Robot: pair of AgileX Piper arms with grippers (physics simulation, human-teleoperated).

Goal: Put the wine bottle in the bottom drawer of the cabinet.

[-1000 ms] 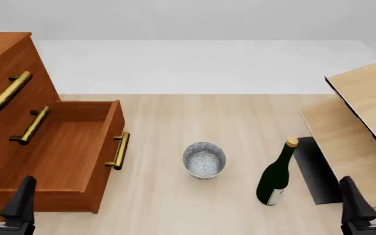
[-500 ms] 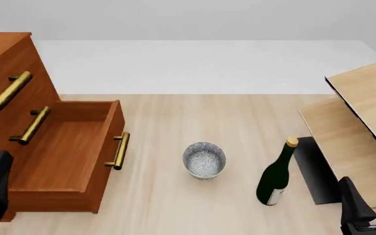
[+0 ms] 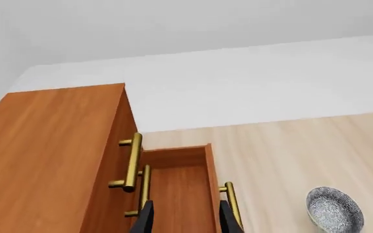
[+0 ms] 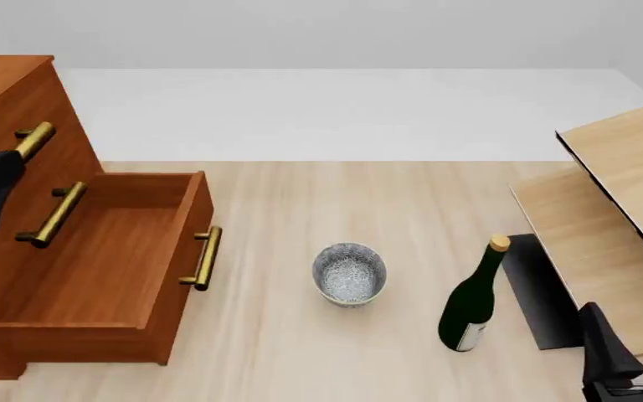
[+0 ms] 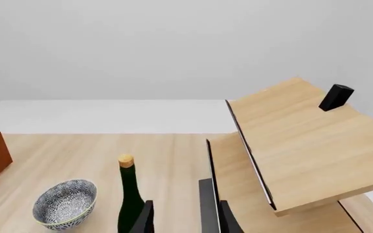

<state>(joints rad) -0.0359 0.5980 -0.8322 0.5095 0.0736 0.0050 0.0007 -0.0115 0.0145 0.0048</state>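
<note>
So the bottle [image 4: 472,308] stands upright on the table [image 4: 411,209], untouched, between the bowl [image 4: 350,273] and the pale shelf unit [image 4: 618,209], just beside the shelf's dark base. The bottom drawer [image 4: 110,268] of the cabinet [image 4: 9,100] is pulled out and empty, so the way in is open; what remains is the pick and the carry.

The right gripper [image 5: 182,217] sits low near the table's near edge, close to the bottle, its fingers set apart with nothing between them. The left gripper [image 3: 183,218] looks down over the open drawer, fingers likewise apart and empty; in the front view only a dark part of that arm shows at the frame's left edge, in front of the cabinet.

The risks, as I judge them, come from the bottle's shape and its neighbours. It is tall and narrow, so a finger brushing its side on approach could tip it, and a fall toward the bowl would send both sliding. The shelf crowds it on the right, leaving the gripper little room to come in square. A grasp high on the neck would let the heavy body swing. Upright, the bottle looks taller than the drawer is deep, so it likely must be laid down, and it could catch the drawer's front or handle [image 4: 202,257].
</note>
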